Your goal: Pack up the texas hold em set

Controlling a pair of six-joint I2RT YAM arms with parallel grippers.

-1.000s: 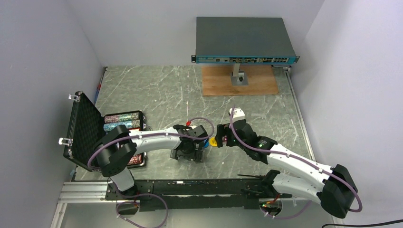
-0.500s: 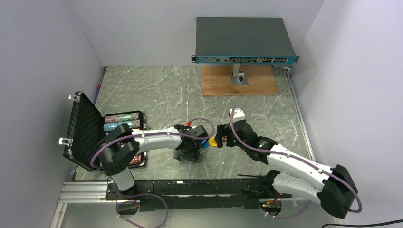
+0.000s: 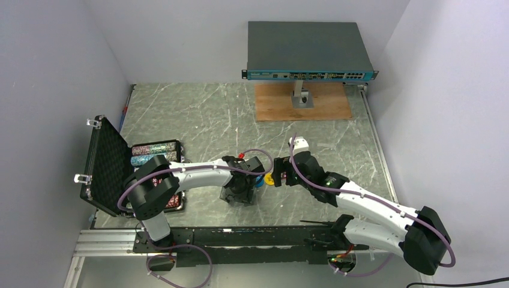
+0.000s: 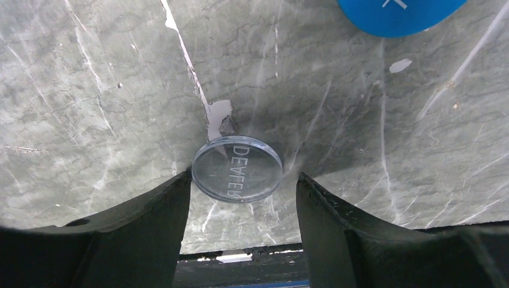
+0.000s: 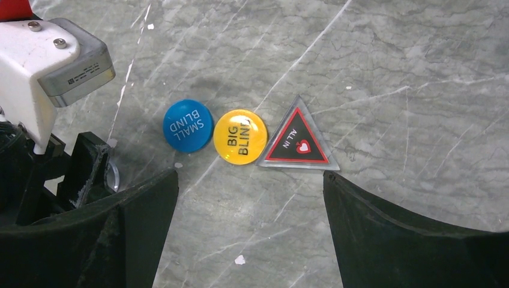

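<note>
The black briefcase [image 3: 107, 165] lies open at the left, with rows of chips [image 3: 155, 153] inside. My left gripper [image 4: 243, 180] is open and low on the table, straddling a clear "DEALER" disc [image 4: 237, 168]. Its left finger touches the disc's edge and its right finger stands a little apart. My right gripper [image 5: 249, 175] is open and empty above the table. Just beyond it lie the blue "SMALL BLIND" disc [image 5: 188, 125], the yellow "BIG BLIND" disc [image 5: 240, 136] and the red triangular "ALL IN" token [image 5: 297, 141], all in a row. The card box is out of view.
The big grey network switch [image 3: 309, 51] stands on a wooden board [image 3: 303, 102] at the back. The left arm's white wrist camera [image 5: 51, 63] sits close to the left of my right gripper. Grey walls close in both sides.
My left gripper has closed partway. The right arm has hardly moved.
</note>
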